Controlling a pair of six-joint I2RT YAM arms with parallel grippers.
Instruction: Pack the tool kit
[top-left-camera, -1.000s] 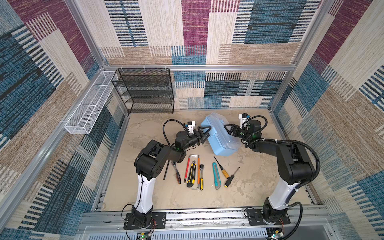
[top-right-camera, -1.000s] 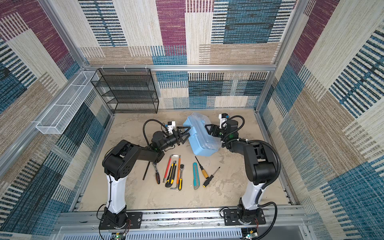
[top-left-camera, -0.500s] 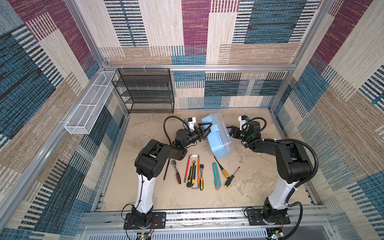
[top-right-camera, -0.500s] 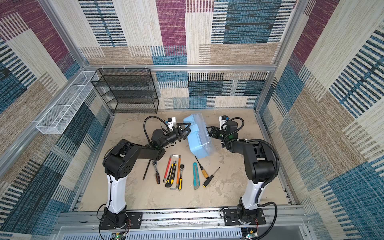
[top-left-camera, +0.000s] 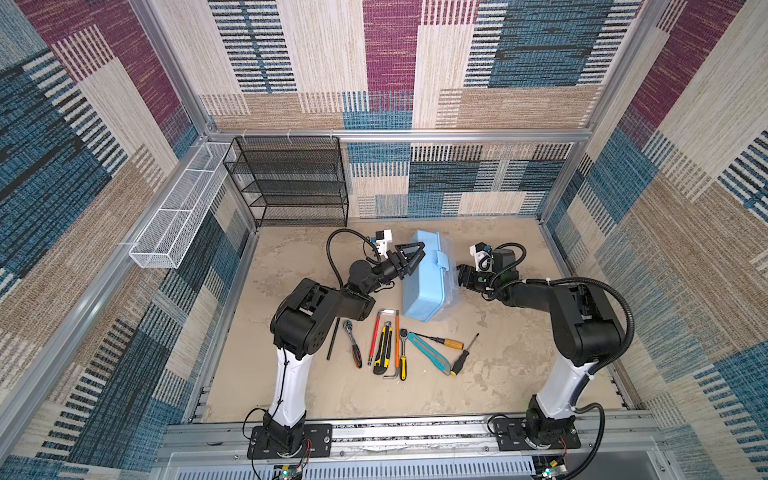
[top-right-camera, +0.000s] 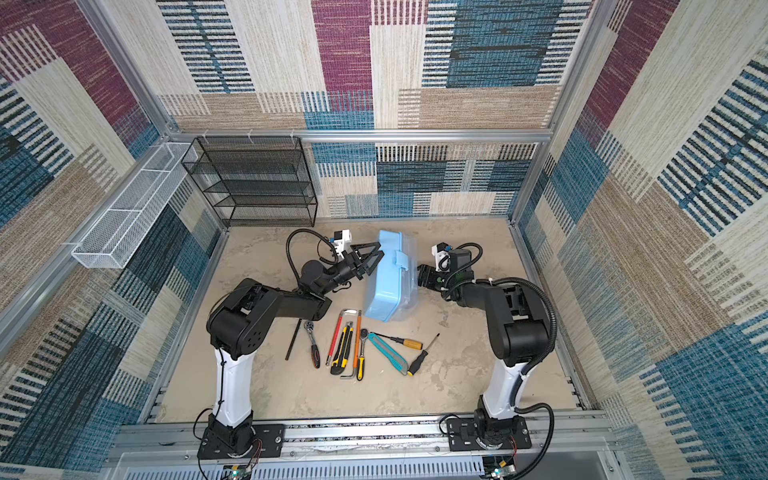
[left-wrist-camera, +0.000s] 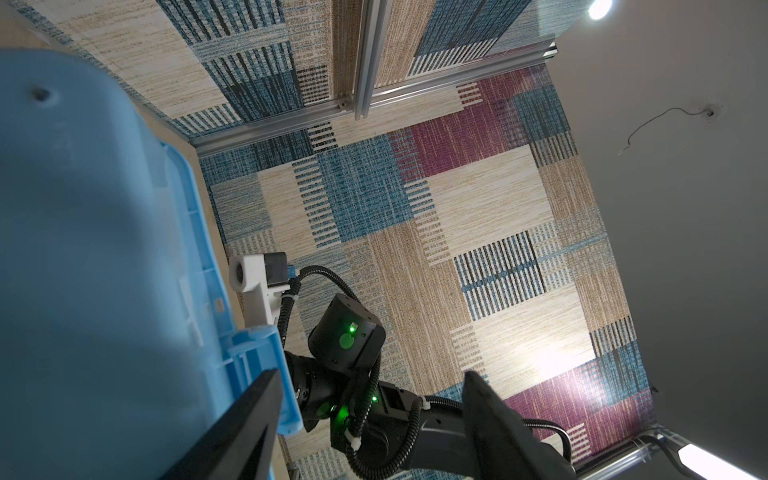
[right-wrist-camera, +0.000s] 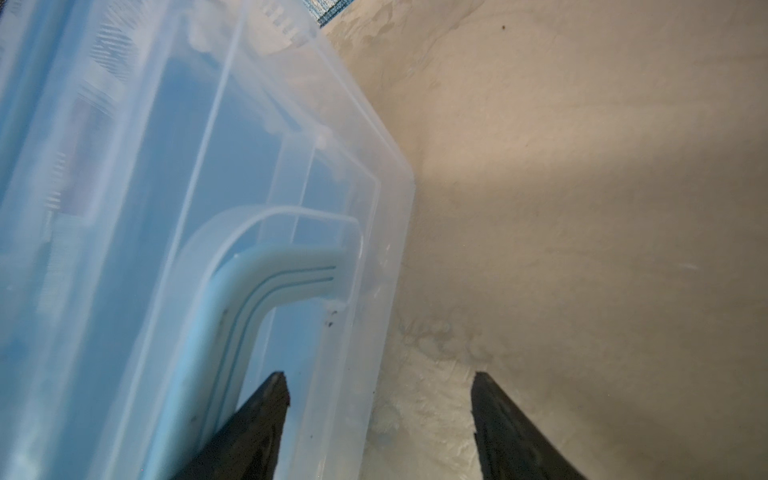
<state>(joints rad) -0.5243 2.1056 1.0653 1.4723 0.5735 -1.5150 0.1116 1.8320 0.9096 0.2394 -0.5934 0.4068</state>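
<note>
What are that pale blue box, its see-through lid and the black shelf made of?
The box looks like moulded plastic: smooth, matte, opaque, with a ribbed rim. Its lid seems frosted clear plastic; the blue inside shows through. The shelf rack is probably black-painted metal mesh: thin wires, see-through panels.

I see black wire-mesh shelf rack (top-left-camera: 291, 183) standing at far left corner of beige tabletop (top-left-camera: 519, 374), against back wall. Long white mesh basket (top-left-camera: 178, 212) hangs along left side rail, above tabletop edge, its far end just beside rack top. Woven panels (top-left-camera: 390, 62) in blue, maroon, beige cover walls. My left wrist view catches grey ceiling (left-wrist-camera: 685, 208), bright lamp (left-wrist-camera: 598, 8)
</note>
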